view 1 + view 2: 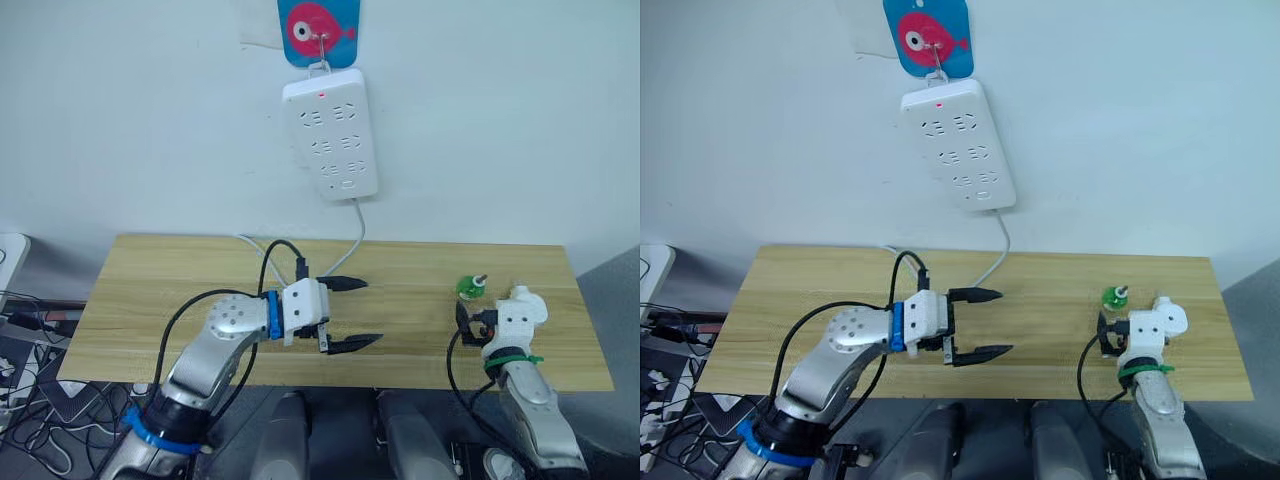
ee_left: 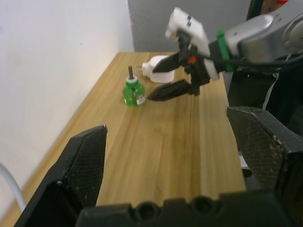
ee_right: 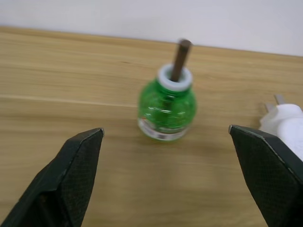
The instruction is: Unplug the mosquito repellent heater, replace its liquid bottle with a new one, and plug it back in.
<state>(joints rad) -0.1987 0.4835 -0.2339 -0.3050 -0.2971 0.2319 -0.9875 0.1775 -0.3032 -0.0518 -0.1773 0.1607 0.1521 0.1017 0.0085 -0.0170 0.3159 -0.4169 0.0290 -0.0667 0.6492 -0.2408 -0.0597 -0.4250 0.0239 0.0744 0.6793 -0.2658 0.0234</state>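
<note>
With small white rounded plastic heater [image 2: 158, 69] unplugged beside tiny translucent green wick bottle [image 3: 167, 108] – both grippers spread, empty – probably fetching capped replacement next.

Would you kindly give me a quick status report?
Both grippers open, empty. Bare-wick bottle upright on table, heater lying beside it, unplugged. Nothing blocking.

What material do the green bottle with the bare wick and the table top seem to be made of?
The bottle looks like translucent green plastic or glass: light passes through it and its surface shines, so I cannot tell which. Its wick looks like a matte brown porous rod. The table looks like light wood or wood laminate, with visible grain lines.
</note>
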